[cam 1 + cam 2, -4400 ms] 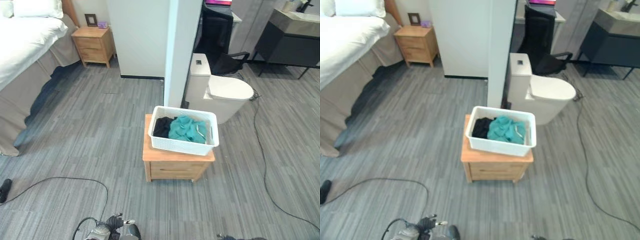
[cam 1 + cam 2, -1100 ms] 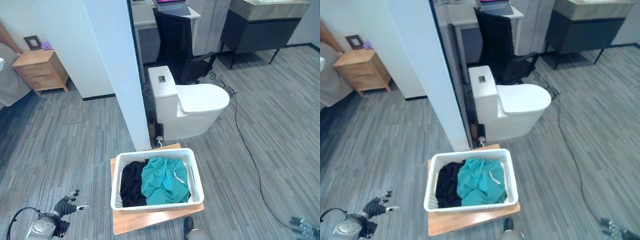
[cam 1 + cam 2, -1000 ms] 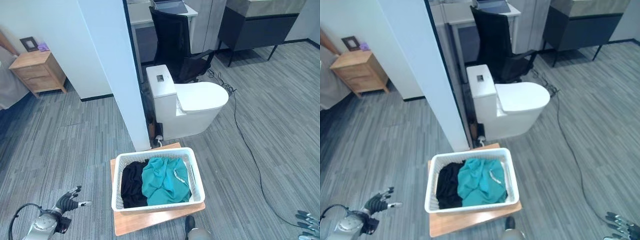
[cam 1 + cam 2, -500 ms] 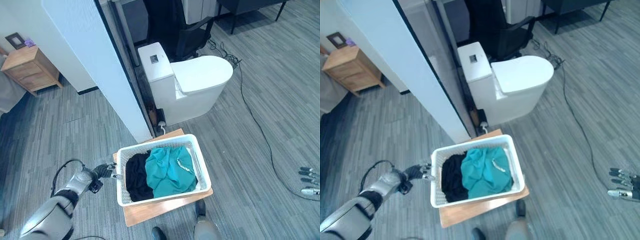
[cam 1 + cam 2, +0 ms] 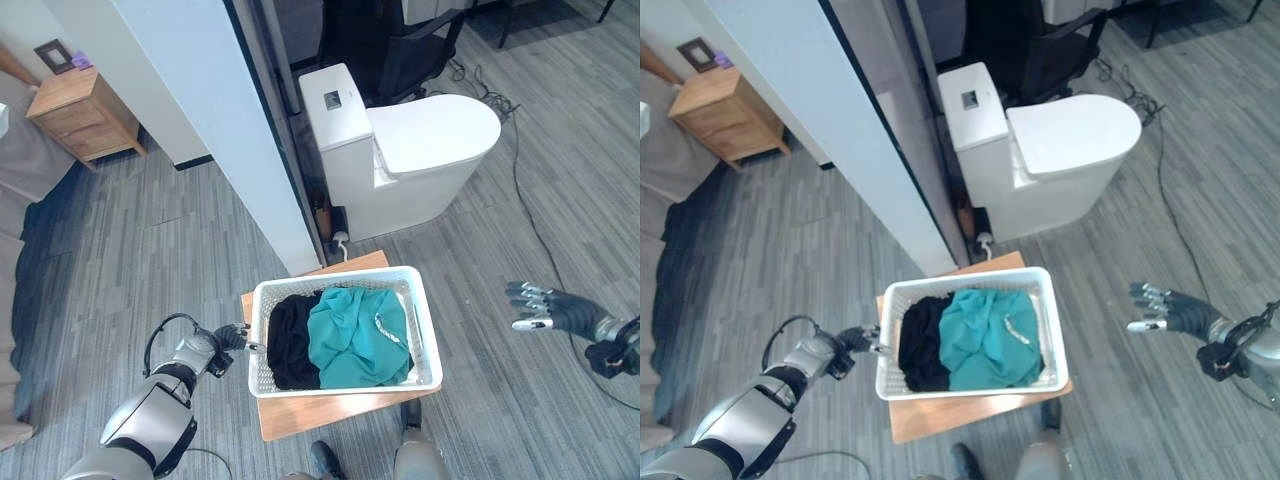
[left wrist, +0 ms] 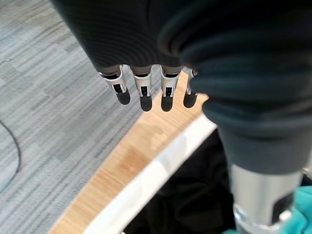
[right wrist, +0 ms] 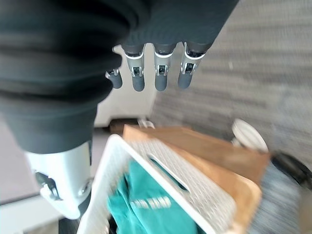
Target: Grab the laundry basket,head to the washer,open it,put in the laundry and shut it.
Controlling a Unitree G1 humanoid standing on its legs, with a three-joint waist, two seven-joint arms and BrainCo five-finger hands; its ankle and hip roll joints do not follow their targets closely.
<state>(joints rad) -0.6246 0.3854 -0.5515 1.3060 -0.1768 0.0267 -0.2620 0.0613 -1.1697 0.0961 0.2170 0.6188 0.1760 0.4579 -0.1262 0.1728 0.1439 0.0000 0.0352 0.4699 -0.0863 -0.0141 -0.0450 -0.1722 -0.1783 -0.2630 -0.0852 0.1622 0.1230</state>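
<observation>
Centrally, the white laundry basket (image 5: 345,336), holding a black garment (image 5: 288,342) and a teal garment (image 5: 356,336), sits on a low wooden stand (image 5: 320,412) on grey carpet (image 5: 150,250), just in front of a white partition wall (image 5: 190,110) and a white toilet (image 5: 410,150). At the basket's left end, the left hand (image 5: 232,336) is at the rim with fingers straight and relaxed, curled round nothing, the thumb reaching over the black garment in the left wrist view. Well apart on the other side, the right hand (image 5: 535,306) hovers above the carpet, fingers extended and grasping nothing.
</observation>
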